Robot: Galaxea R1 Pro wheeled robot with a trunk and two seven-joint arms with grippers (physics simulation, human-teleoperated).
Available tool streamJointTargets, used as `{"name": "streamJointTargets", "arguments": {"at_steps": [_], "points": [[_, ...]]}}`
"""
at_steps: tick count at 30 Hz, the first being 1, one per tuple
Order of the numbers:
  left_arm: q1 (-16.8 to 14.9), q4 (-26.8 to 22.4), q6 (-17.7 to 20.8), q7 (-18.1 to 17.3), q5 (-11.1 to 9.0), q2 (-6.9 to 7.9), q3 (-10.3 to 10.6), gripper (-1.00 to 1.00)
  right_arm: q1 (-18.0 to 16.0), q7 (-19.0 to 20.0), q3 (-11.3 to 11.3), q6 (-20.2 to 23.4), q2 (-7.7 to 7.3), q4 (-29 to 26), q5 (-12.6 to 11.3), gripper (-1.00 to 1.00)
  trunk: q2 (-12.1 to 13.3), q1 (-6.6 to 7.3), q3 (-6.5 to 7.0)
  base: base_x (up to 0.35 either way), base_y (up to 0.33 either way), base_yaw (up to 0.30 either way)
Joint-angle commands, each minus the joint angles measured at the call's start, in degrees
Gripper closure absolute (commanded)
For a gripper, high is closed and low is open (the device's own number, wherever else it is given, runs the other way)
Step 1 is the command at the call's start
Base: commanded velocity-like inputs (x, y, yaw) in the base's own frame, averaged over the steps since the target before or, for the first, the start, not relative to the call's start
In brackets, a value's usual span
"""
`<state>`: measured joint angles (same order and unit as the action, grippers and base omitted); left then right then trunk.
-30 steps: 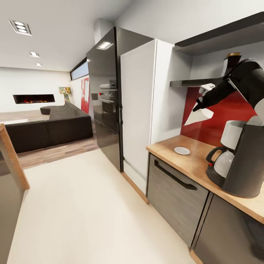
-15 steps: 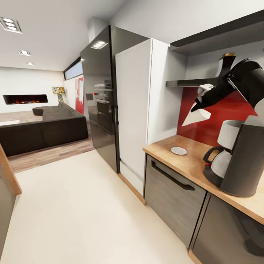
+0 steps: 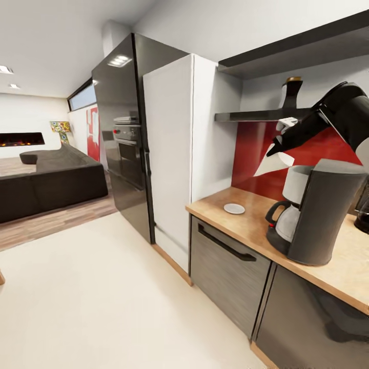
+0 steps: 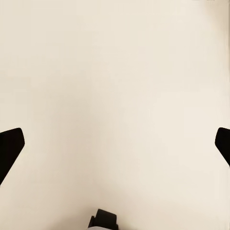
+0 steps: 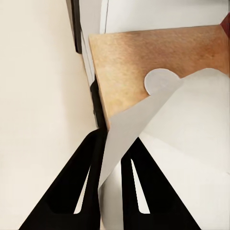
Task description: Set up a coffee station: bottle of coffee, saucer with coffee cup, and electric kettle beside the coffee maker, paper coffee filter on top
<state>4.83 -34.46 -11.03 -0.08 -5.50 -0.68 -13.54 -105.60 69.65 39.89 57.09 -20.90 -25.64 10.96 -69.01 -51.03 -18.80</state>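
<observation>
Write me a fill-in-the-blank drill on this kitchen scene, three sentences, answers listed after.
1. The right gripper is shut on the paper coffee ______.
2. The saucer lies on the kitchen countertop with no ______ on it.
3. The bottle of coffee stands on the kitchen ______, above the coffee maker.

Missing words: filter; cup; shelf

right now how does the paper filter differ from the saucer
The paper coffee filter is held in the air, pinched in the right gripper to the left of the coffee maker; the saucer lies flat on the kitchen countertop, untouched. The filter is an angular folded cone; the saucer is a round flat disc. Both are whitish.
</observation>
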Motion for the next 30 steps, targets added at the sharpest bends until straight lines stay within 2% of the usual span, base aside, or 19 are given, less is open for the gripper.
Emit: {"name": "streamJointTargets", "arguments": {"at_steps": [1, 10, 19, 30], "points": [[0.0, -0.1, 0.0, 0.0, -0.6, -0.02, 0.0, -1.0, 0.0, 0.4, 0.1, 0.3, -0.02, -0.1, 0.6, 1.0, 0.0, -0.01, -0.06, 0.09, 0.089, -0.087], [0.0, -0.1, 0.0, 0.0, -0.6, -0.02, 0.0, -1.0, 0.0, 0.4, 0.0, 0.3, -0.02, -0.1, 0.5, 1.0, 0.0, -0.01, -0.06, 0.212, 0.186, -0.029], [0.0, -0.1, 0.0, 0.0, -0.6, -0.02, 0.0, -1.0, 0.0, 0.4, 0.1, 0.3, -0.02, -0.1, 0.5, 1.0, 0.0, -0.01, -0.06, 0.069, 0.055, -0.148], [0.0, 0.0, 0.0, 0.0, -0.6, -0.02, 0.0, -1.0, 0.0, 0.4, 0.0, 0.3, -0.02, -0.1, 0.5, 1.0, 0.0, -0.01, -0.06, 0.248, 0.187, -0.025]]}}
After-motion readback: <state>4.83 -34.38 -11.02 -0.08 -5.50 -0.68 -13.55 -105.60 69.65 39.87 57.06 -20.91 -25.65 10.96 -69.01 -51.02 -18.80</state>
